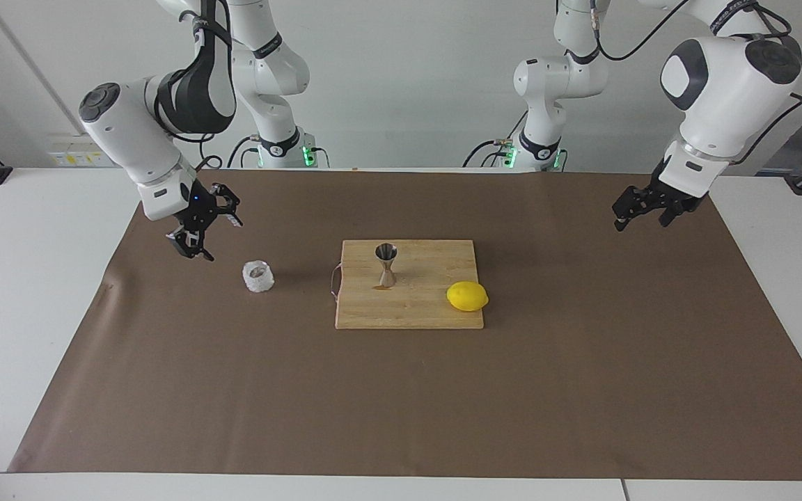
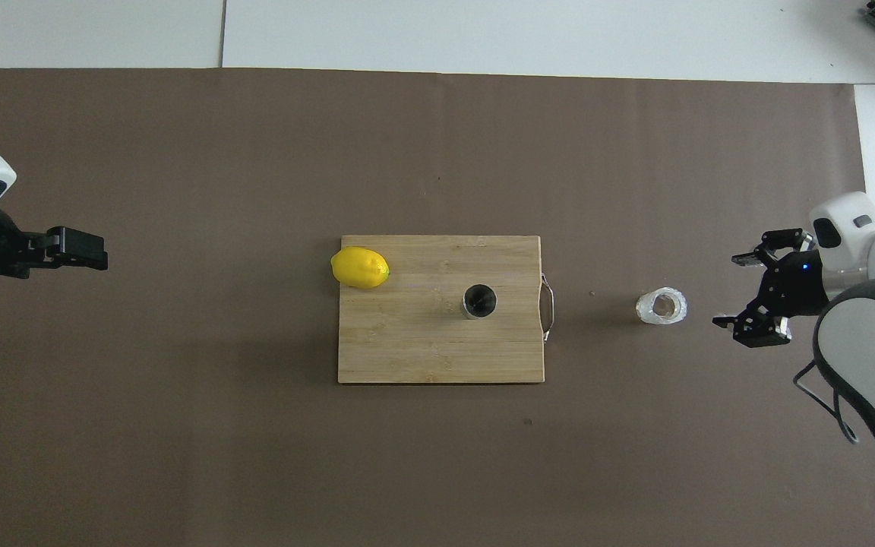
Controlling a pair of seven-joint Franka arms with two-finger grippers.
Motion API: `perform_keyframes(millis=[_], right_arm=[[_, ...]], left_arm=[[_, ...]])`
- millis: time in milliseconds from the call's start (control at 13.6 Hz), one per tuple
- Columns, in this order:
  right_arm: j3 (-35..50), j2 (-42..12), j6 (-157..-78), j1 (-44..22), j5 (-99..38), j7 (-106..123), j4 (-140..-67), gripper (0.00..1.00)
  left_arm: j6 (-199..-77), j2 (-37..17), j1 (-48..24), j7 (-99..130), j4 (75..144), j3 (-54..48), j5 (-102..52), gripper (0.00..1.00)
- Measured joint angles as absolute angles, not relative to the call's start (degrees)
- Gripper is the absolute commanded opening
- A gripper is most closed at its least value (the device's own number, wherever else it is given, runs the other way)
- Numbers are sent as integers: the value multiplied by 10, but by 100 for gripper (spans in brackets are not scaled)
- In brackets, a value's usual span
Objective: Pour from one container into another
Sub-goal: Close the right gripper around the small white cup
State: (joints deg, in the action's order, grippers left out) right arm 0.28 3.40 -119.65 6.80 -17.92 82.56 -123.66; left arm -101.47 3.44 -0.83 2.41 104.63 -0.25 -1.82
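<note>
Nothing poured: crinkled whitish translucent cup [image 1: 258, 276] ungrasped at centre-left, steel hourglass jigger [image 1: 386, 264] waiting mid-frame; right end effector [image 1: 202, 229] wide beside cup, left end effector [image 1: 641, 211] wide, idle upper right.

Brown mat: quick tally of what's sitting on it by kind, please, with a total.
Containers: 2, the crinkled cup on the mat and the steel jigger upright on the board.
Cutting boards: 1, the wooden cutting board.
Fruit: 1, the lemon on the board's corner.
Total: 4.
</note>
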Motion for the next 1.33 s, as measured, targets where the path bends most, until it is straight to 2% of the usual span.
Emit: perform_keyframes(millis=[443, 738, 1328], right_arm=[[2, -9, -1263, 97, -298, 1064, -1293, 100], [2, -47, -1287, 109, -352, 1175, -1304, 100], [2, -94, -1290, 109, -412, 1220, -1310, 100]], left_arm=[[-923, 44, -14, 11, 965, 0, -18, 100], [-912, 44, -22, 11, 960, 12, -18, 100], [-882, 54, -18, 10, 956, 3, -18, 100]])
